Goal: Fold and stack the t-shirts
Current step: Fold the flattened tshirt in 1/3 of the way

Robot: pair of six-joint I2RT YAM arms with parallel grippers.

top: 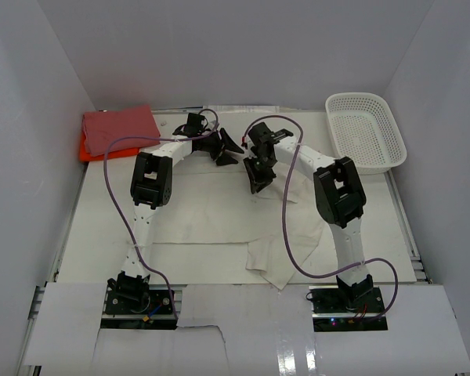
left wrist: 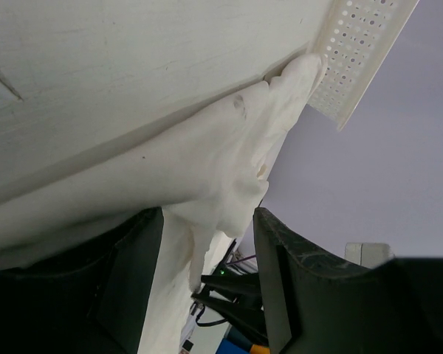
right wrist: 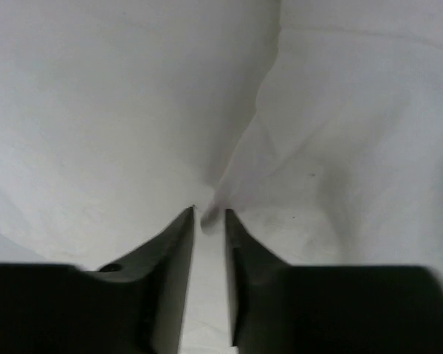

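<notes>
The cream t-shirt (top: 211, 223) lies spread and creased across the table's middle. A folded pink-red t-shirt (top: 119, 129) rests on the orange t-shirt (top: 84, 150) at the back left. My left gripper (top: 225, 149) hovers over the cream shirt's far edge, open. In the left wrist view cream cloth shows between its fingers (left wrist: 208, 214), and bunched cream cloth (left wrist: 221, 147) lies beyond them. My right gripper (top: 258, 178) points down at the cream shirt. Its jaws (right wrist: 209, 212) stand a narrow gap apart. A raised ridge of cream cloth (right wrist: 240, 147) ends at the tips, and neither finger presses on it.
A white mesh basket (top: 366, 129) stands at the back right, and its rim (left wrist: 354, 51) shows in the left wrist view. White walls close in the back and both sides. Purple cables loop from both arms over the shirt.
</notes>
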